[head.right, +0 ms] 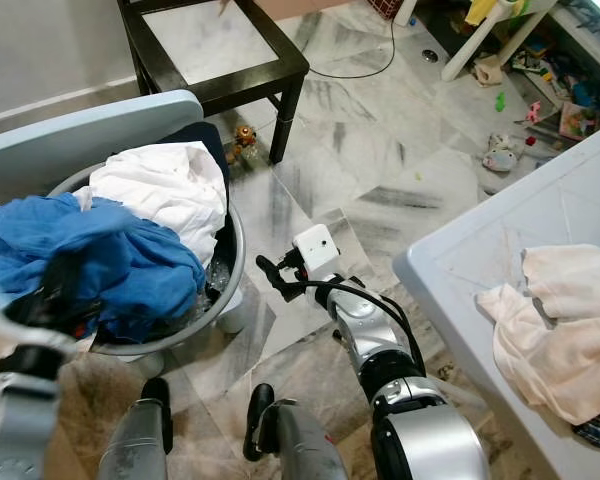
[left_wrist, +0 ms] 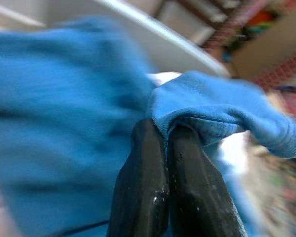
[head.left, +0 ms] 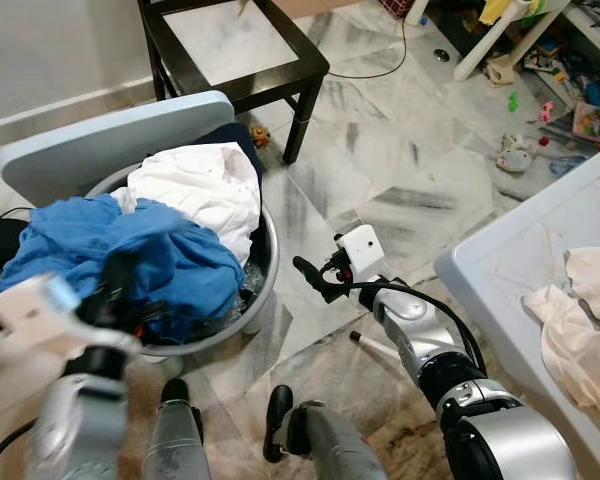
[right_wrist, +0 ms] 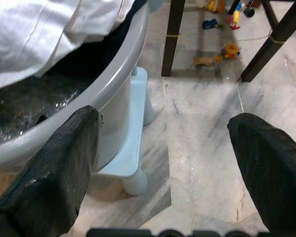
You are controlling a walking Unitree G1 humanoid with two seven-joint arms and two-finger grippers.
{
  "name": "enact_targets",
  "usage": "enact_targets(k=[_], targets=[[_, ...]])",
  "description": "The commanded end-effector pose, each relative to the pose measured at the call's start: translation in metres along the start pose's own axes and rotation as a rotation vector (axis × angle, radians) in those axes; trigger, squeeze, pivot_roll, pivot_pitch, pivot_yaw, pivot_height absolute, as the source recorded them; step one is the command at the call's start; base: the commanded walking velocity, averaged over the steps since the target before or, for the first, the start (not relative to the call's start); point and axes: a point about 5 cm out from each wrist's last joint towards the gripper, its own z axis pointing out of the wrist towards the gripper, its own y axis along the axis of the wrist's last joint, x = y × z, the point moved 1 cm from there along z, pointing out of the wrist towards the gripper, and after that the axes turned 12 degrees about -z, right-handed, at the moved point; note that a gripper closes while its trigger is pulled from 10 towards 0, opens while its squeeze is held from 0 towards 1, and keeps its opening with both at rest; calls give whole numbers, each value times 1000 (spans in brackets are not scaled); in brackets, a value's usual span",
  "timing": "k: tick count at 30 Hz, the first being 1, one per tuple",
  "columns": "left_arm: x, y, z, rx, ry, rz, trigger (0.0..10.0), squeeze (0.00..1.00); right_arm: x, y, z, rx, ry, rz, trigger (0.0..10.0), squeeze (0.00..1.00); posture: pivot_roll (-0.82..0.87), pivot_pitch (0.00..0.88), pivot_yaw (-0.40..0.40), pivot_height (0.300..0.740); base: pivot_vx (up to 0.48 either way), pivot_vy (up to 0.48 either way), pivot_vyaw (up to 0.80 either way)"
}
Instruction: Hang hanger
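Left fingers [left_wrist: 160, 163] clamping blue cloth [head.left: 130, 250]

A basin [head.left: 265, 275] stands on the floor [head.left: 380, 160] at the robot's left, raised on a small stool [right_wrist: 133, 148]; clothes [head.left: 130, 250] are heaped in it; a board [head.left: 100, 135] leans just behind the basin; a low table [head.left: 235, 50] stands farther back; a table [head.left: 500, 270] is at the right, with a cloth [head.left: 580, 320] lying on it; toys [head.left: 520, 150] lie scattered on the floor beyond it.
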Motion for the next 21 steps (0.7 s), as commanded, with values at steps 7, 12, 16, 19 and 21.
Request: enact_targets(k=[7, 12, 16, 19, 21], targets=[[47, -26, -41, 61, 254, -16, 0, 0, 9, -14, -4, 53, 36, 8, 10000, 0, 460, 373, -282, 740, 0, 0, 0], [44, -30, -38, 85, 236, 7, 4549, 0, 11, -15, -4, 52, 41, 7, 10000, 0, 459, 378, -280, 740, 0, 0, 0], [32, -28, -27, 81, 183, 48, 10000, 0, 11, -15, -4, 55, 39, 5, 10000, 0, 452, 373, -275, 740, 0, 0, 0], [28, -28, -24, 82, 155, 87, 10000, 0, 10, -16, -5, 56, 35, 5, 10000, 0, 442, 370, -276, 740, 0, 0, 0], [26, -28, -22, 85, 139, 106, 10000, 0, 10, -16, -5, 57, 33, 4, 10000, 0, 442, 370, -276, 740, 0, 0, 0]])
